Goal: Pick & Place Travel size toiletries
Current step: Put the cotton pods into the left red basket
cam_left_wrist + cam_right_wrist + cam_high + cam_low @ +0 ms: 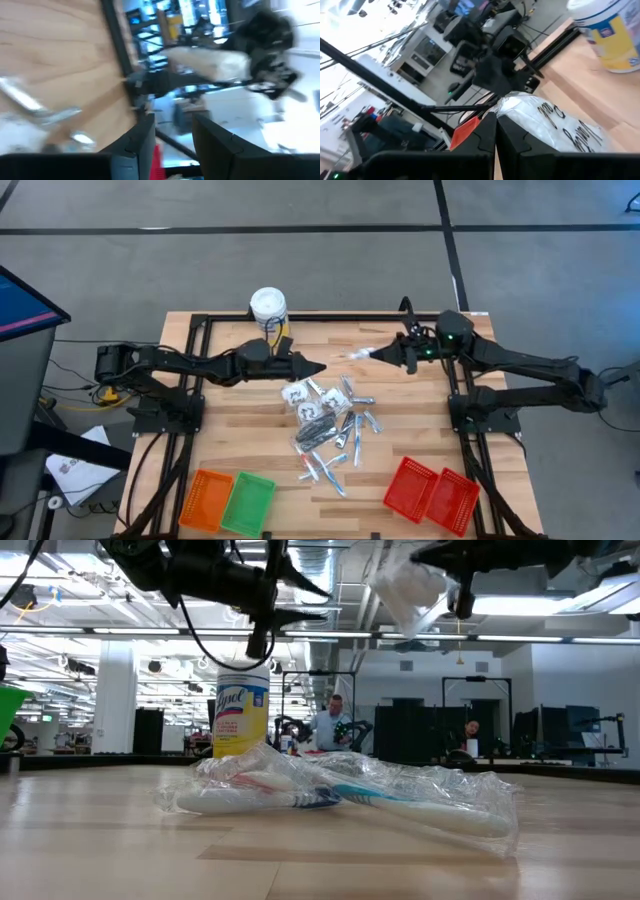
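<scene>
Gripping a white sachet point(555, 122) clear of the table, the right gripper point(383, 354) lifts it for transfer, seemingly, while the left gripper point(318, 367) waits part-open, empty, above remaining toiletries point(330, 425).

Both arms reach in toward the table's middle from opposite sides, raised above the surface, wrists roughly level and pointing at each other. Left gripper point(318, 367) sits left of centre, fingers point(142, 142) parted with a clear gap, nothing between them. Right gripper point(372, 354) is right of centre and slightly farther back, jaws pinched together on a white sachet point(555, 122) that sticks out past the fingertips toward the left arm. The two grippers are near each other but apart, tips not touching. Right arm's forearm stretches out long to the right edge; left arm's elbow is bent near the left edge.
</scene>
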`<state>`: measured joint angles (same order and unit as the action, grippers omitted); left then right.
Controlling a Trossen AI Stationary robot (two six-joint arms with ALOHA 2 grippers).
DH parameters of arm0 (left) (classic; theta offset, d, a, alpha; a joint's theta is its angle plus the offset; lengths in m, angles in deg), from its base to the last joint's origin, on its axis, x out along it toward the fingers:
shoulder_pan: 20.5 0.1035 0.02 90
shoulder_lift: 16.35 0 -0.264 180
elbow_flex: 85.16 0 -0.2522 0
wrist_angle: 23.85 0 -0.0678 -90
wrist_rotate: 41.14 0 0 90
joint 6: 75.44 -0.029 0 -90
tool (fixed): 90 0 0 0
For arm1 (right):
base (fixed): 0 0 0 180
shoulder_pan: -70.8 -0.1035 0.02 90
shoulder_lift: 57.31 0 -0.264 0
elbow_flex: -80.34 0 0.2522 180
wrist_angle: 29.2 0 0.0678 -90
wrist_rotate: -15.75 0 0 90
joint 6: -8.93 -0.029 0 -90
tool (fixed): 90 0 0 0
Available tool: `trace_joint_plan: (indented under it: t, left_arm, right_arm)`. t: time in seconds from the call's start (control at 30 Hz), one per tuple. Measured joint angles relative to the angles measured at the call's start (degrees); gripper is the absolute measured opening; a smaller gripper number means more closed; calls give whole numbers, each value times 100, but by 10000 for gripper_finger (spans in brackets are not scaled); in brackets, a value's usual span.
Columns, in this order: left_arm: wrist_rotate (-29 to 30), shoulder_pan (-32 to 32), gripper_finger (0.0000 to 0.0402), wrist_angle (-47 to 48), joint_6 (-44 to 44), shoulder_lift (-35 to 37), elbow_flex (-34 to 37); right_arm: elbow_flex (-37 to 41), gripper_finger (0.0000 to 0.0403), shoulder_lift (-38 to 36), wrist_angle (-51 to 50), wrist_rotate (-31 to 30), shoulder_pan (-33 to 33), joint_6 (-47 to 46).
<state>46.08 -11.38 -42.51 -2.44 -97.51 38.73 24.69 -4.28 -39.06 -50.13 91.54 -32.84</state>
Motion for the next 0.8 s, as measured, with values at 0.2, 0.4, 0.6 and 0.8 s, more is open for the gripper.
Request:
trace_joint_plan:
  t: [0.2, 0.4, 0.6, 0.8]
  left_arm:
    - [-527, -8, 123, -254, 555, 0, 0]
    - [-870, -182, 123, -370, 844, 0, 0]
    - [-873, -457, 118, -409, 1400, 0, 0]
    - [-1017, -654, 118, -435, 2067, 0, 0]
  right_arm:
    - [0, 0, -37, -2, -86, -337, 201]
    - [0, 0, -37, 5, -396, -719, 498]
    - [0, 0, -37, 213, -566, -1094, 946]
    - [0, 0, -34, 639, -766, -1470, 1405]
